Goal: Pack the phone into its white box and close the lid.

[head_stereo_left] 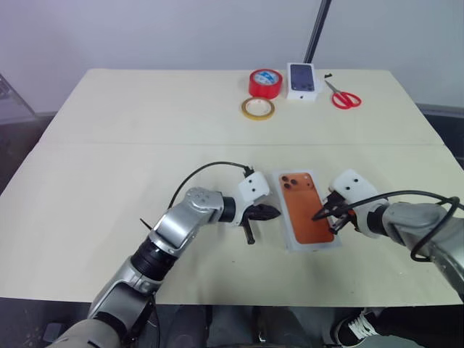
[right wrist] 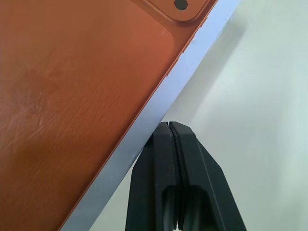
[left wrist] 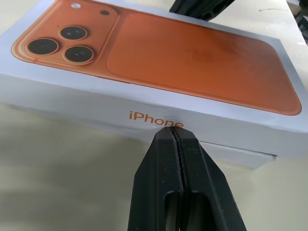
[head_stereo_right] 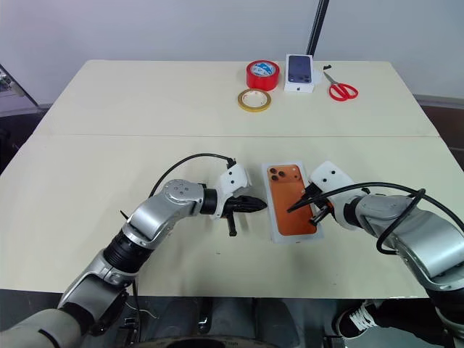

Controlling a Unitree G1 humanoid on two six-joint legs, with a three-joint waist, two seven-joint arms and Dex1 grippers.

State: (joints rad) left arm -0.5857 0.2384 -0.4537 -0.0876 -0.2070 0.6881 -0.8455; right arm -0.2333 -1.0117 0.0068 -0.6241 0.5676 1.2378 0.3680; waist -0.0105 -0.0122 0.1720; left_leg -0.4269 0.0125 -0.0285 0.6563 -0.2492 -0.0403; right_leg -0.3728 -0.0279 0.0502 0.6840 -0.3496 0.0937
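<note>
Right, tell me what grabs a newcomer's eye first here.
The orange phone picture on the lid of the closed white box near the table's front edge, with the shut left gripper and right gripper flanking it. Next, the red tape roll and red-handled scissors at the far edge.

right claw (right wrist: pixel 169 126): closed | tip at lid (right wrist: pixel 77 96) edge

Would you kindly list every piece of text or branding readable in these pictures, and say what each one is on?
"iPhone": orange lettering on the white side wall of the lid, whose top bears an orange phone picture.
Small white box at the table's far edge: any print is too small to read.
</note>
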